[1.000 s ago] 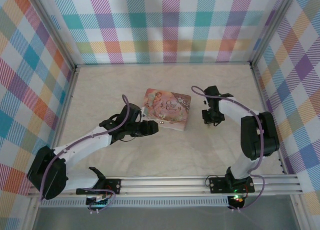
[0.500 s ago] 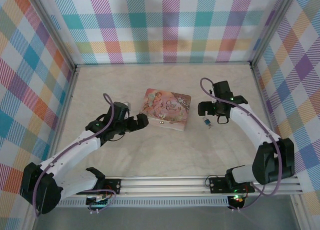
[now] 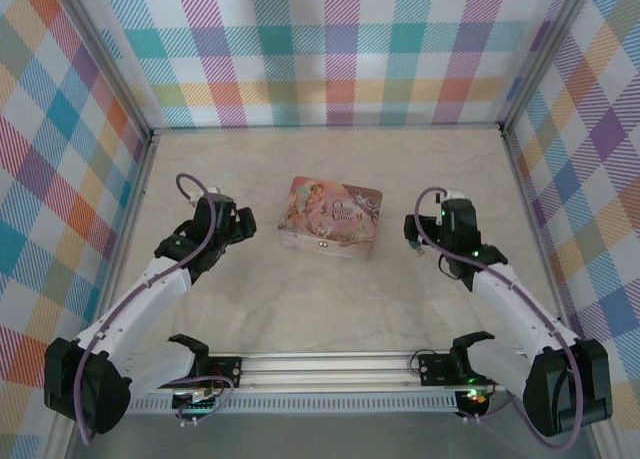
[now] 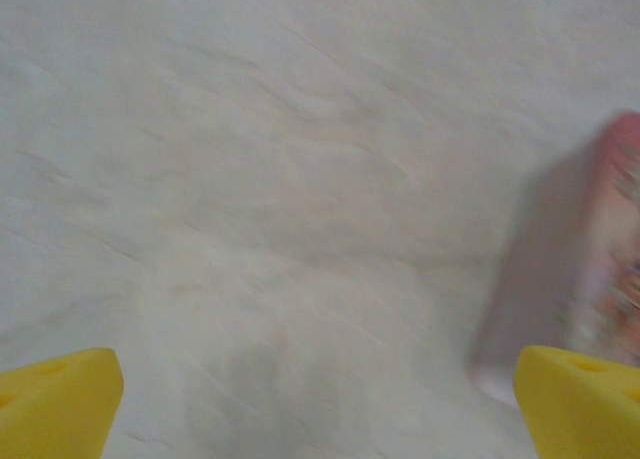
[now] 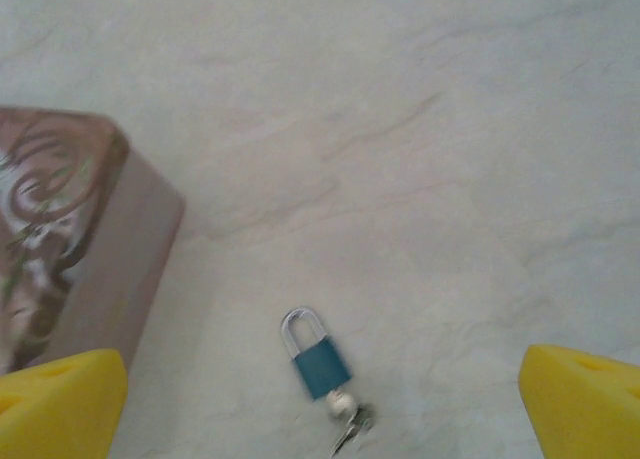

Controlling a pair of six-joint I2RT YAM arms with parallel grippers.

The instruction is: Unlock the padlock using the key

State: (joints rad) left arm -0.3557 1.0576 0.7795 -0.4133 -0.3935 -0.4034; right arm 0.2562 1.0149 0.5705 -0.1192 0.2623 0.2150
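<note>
Right wrist | padlock [image 5: 318, 359] near shut tin [image 5: 70, 249] | left end effector [image 4: 320, 389], right end effector [image 5: 322, 379] apart

The left arm [image 3: 145, 291] and right arm [image 3: 515, 304] are white tubular links joined by black housings, each trailed by a thin purple cable [image 3: 183, 178]. A green light [image 3: 470, 382] glows at the right base, at the bottom of the frame. The left pincer [image 4: 320, 404] and right pincer [image 5: 320, 399] end in bright yellow wedge fingertips.

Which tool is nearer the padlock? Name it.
The right tool: the padlock lies directly before it, while the left tool sits beyond the pink tin.
</note>
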